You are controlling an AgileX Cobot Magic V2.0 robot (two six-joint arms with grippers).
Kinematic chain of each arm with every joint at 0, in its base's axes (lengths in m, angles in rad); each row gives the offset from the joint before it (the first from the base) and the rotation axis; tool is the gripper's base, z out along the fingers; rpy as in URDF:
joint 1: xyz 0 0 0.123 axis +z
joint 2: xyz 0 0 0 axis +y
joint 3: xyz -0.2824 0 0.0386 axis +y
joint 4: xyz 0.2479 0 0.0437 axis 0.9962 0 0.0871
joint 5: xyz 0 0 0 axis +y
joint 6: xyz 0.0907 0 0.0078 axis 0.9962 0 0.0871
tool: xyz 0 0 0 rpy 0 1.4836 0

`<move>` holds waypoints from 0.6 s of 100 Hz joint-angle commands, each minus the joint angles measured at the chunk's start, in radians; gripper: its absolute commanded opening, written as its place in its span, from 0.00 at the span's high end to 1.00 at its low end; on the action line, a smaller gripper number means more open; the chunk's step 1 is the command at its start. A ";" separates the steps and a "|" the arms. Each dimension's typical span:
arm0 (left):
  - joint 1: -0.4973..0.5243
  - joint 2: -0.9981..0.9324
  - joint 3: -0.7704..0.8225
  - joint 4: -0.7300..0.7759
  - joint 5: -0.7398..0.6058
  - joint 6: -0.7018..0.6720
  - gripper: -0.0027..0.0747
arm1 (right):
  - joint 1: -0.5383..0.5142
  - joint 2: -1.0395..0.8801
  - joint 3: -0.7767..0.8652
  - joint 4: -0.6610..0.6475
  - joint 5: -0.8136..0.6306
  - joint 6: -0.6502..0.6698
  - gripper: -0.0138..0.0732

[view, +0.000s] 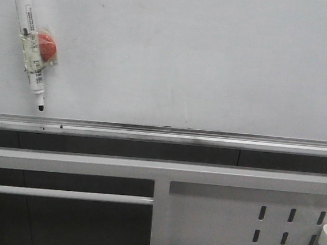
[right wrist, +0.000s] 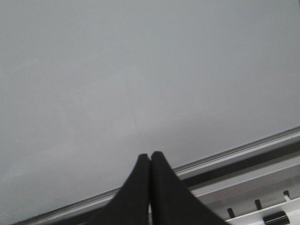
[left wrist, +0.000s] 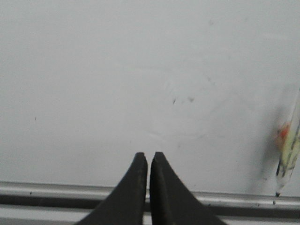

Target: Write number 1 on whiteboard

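Nothing's written on the whiteboard (view: 204, 57) yet; both hands, left (left wrist: 149, 161) and right (right wrist: 150, 161), are clenched empty, so fetching the marker (view: 30, 40) comes next

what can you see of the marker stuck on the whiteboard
The marker is a white barrel with a black cap end up and a dark tip pointing down, tilted slightly. Printed labels run along it, and a red round piece is fixed at mid-barrel under clear wrapping. It hangs at the upper left of the whiteboard, above the rail. No gripper touches it.
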 commanded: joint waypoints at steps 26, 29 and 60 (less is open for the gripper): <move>0.002 0.105 -0.145 -0.039 -0.308 0.002 0.99 | -0.004 0.103 -0.124 0.041 -0.082 -0.014 0.92; 0.002 0.105 -0.145 -0.039 -0.310 0.002 0.99 | -0.004 0.105 -0.124 0.043 -0.077 -0.014 0.92; -0.034 0.134 -0.145 -0.054 -0.300 0.002 0.78 | 0.005 0.174 -0.223 0.041 0.119 -0.220 0.92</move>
